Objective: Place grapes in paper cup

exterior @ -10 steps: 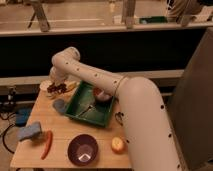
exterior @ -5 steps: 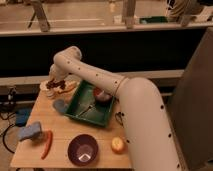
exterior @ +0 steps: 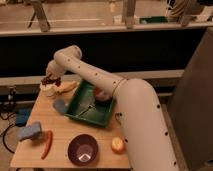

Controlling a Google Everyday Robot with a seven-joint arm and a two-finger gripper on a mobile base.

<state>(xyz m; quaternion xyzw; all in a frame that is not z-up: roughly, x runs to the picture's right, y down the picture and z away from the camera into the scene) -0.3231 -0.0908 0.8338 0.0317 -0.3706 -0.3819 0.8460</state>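
Note:
The grapes (exterior: 50, 80) are a small dark reddish bunch at the tip of my gripper (exterior: 50, 78), at the table's back left corner. They hang right over the mouth of the white paper cup (exterior: 48, 90), clear above its rim. The gripper is shut on the grapes, reaching down from the white arm that arches over from the right.
A banana (exterior: 68, 87) lies right of the cup. A green tray (exterior: 88, 112) holds a reddish-brown bowl (exterior: 102, 94). At the front are a dark purple bowl (exterior: 82, 149), a red chili pepper (exterior: 47, 144), a blue sponge (exterior: 31, 131) and an orange fruit (exterior: 118, 145).
My gripper has moved a little left with the grapes, from beside the cup to over its mouth.

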